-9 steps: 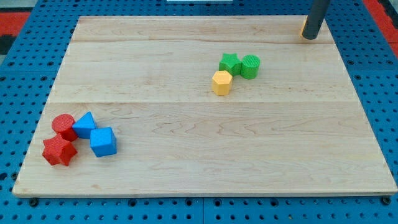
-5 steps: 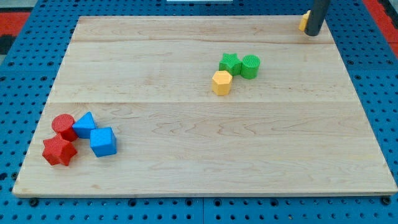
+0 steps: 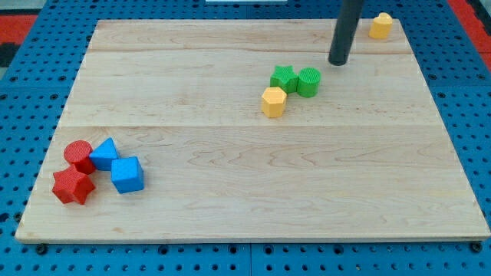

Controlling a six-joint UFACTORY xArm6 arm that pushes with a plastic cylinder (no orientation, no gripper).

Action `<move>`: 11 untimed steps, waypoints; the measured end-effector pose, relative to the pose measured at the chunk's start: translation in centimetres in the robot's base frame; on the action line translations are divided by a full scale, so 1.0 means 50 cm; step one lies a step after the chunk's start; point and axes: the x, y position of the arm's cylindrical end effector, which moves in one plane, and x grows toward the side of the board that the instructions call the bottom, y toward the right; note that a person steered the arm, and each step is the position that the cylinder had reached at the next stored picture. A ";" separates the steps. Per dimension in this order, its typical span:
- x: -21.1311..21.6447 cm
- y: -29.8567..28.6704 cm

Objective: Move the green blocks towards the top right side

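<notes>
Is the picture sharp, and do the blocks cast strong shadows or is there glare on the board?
Camera view: sharp throughout, no motion blur on my tip; lighting is even and soft, so the green blocks cast only faint shadows; the board shows no strong glare, only a mild sheen at the view's left.

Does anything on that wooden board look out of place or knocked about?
Nothing looks damaged or spilled. One yellow block sits alone at the board's top right corner, far from the other yellow block beside the green blocks. My tip is just above-right of those.
</notes>
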 end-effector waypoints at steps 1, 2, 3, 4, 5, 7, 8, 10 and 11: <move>0.000 -0.082; 0.000 -0.161; 0.001 -0.220; 0.054 -0.219; 0.109 -0.216; 0.156 -0.217; 0.152 -0.193; 0.133 -0.090; 0.119 -0.053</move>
